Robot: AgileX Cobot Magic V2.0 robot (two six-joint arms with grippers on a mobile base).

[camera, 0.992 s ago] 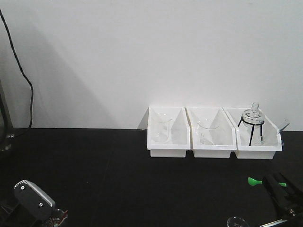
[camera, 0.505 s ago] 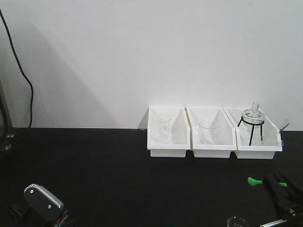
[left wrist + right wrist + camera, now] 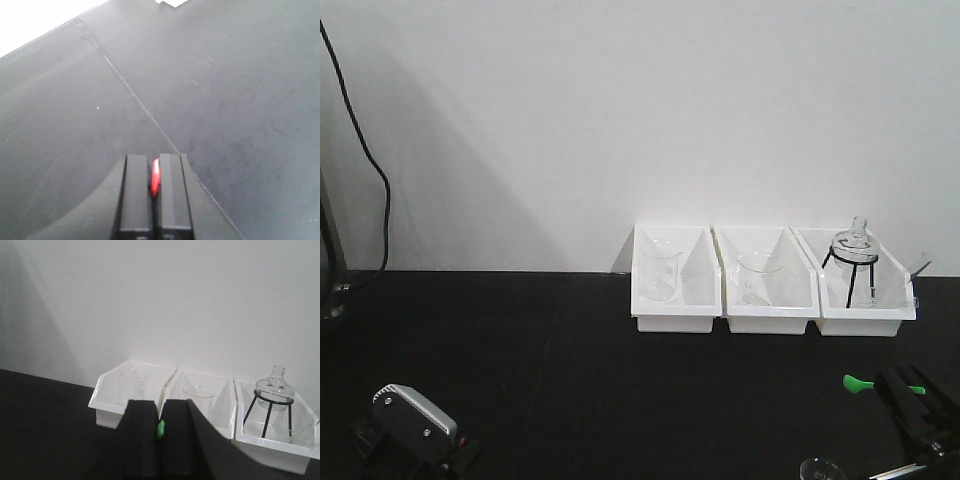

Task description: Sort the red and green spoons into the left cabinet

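Observation:
The red spoon shows edge-on as a thin red sliver pinched between the two black fingers of my left gripper, which is shut on it above the black tabletop. In the front view the left arm's grey wrist sits low at the bottom left. My right gripper is shut on the green spoon. In the front view the green spoon sticks out to the left of the right gripper at the lower right. The left cabinet is out of view.
Three white bins stand in a row against the white wall. Two hold glass beakers; the right one holds a glass flask on a black tripod. A black cable hangs at the left. A glass rim shows at the bottom edge.
In the front view the left arm's wrist has dropped lower and shifted slightly right. The right gripper and the green spoon have stayed put.

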